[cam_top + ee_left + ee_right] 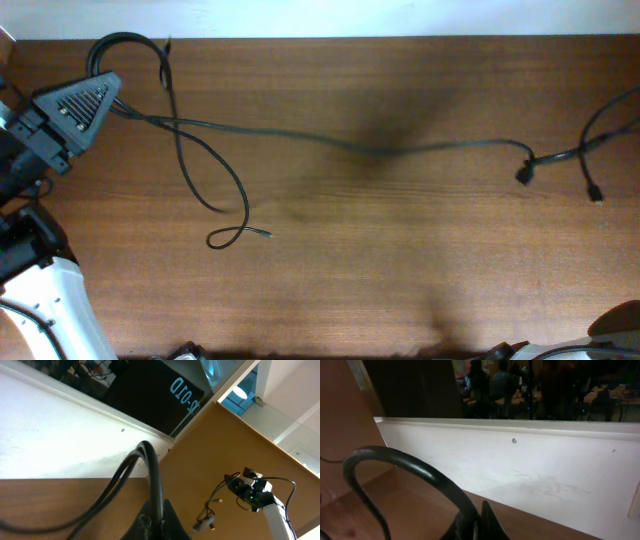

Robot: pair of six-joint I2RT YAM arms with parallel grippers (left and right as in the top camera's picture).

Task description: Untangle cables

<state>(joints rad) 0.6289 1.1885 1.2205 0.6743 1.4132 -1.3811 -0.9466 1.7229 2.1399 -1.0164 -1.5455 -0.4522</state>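
Your left pincer (100,92) and right pincer (479,522) each clamp the cables (380,150). Their long run spans the counter (400,280) sideways, and the crossed loops lie just beside the left pincer.

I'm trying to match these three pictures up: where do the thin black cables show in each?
Overhead: cables stretch across the table, from upper left to the right edge.
Left wrist: bottom centre, rising from the left end effector, arching left.
Right wrist: lower left, an arch from the right end effector.
Shared landmark: the white board behind the table.
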